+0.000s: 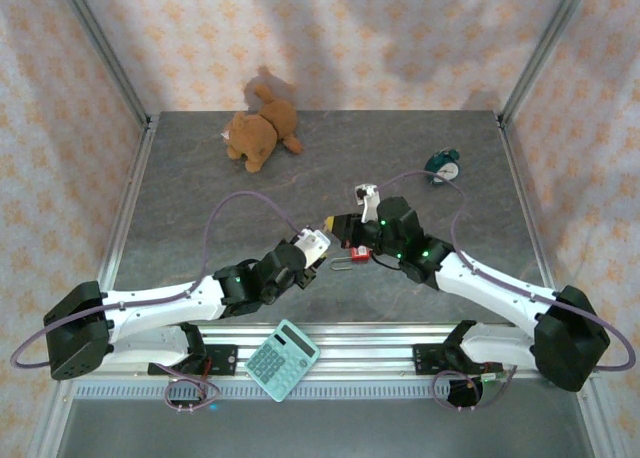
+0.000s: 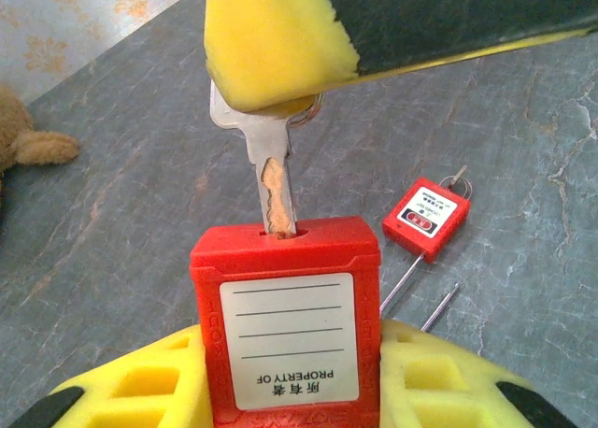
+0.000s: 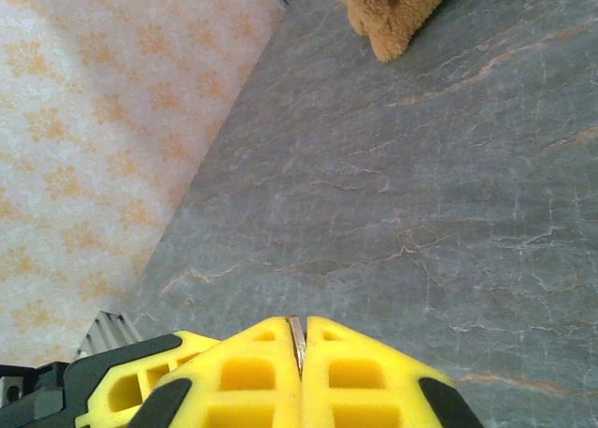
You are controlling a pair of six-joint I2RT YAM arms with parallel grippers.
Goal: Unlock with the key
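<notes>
Arms meet mid-table from above, left gripper (image 1: 318, 246) and right gripper (image 1: 345, 226) nose to nose, with teddy (image 1: 262, 133), calculator (image 1: 282, 360) and a teal gadget (image 1: 441, 165) well clear. From the left wrist, the padlock (image 2: 285, 325) sits clamped in the left gripper and the key (image 2: 271, 166), pinched by the right one, is partway in its keyhole, so the turn seems yet to come; a second padlock (image 2: 430, 218) lies just beside. The right wrist shows its fingers (image 3: 243, 372) clenched on the key.

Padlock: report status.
Left gripper shut on padlock. Right gripper shut on key, blade partway in keyhole. Second padlock lying on table beyond, apart from both jaws.
</notes>
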